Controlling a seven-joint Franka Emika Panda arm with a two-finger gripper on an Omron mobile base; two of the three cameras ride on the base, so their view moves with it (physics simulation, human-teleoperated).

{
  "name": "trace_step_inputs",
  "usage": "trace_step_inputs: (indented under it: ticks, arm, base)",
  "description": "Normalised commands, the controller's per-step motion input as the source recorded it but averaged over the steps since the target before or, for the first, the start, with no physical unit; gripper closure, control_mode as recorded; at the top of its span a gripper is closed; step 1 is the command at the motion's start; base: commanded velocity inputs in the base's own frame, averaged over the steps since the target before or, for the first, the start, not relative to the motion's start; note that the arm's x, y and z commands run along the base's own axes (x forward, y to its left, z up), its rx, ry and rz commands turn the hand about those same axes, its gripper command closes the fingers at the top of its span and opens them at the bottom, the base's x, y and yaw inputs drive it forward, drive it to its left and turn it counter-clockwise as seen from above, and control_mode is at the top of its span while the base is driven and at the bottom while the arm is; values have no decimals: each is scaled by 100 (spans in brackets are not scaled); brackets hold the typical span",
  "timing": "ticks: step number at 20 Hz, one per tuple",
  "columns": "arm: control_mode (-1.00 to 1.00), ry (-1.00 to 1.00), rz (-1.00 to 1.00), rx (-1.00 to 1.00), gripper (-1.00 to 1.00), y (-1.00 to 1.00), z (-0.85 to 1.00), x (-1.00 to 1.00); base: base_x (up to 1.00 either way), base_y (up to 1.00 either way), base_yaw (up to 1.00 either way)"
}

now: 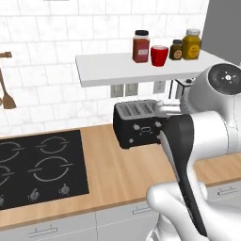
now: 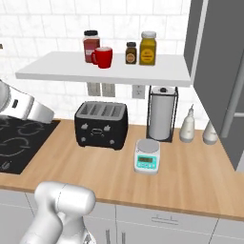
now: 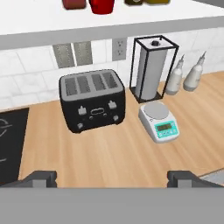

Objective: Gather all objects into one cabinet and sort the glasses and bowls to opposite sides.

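Observation:
A glossy red cup with a handle stands on the white tile-backed shelf, between a red jar and yellow-brown jars. In the hand view the red cup is cut off by the top edge. My gripper is open, its two dark fingertips far apart with nothing between them. It hovers above the wooden counter, well short of the shelf and below it. The bowls are out of view. A grey panel rises at the right; I cannot tell whether it belongs to the cabinet.
A black toaster sits under the shelf. Right of it are a small scale, a paper-towel holder and two white bottles. A black hob lies at the left.

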Motion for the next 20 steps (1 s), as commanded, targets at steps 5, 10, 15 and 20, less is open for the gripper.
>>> trace_step_inputs:
  ticks: [5, 10, 15, 20]
  arm:
    - [-100, -11, -17, 1, -100, -19, 50, 22]
    - [-100, -9, -2, 3, -100, -34, 32, 40]
    - [-100, -10, -2, 0, -100, -1, 3, 52]
    - [-100, -10, -1, 0, -100, 0, 0, 39]
  base:
    - [0, 0, 0]
    - [0, 0, 0]
    - [0, 0, 0]
    - [0, 0, 0]
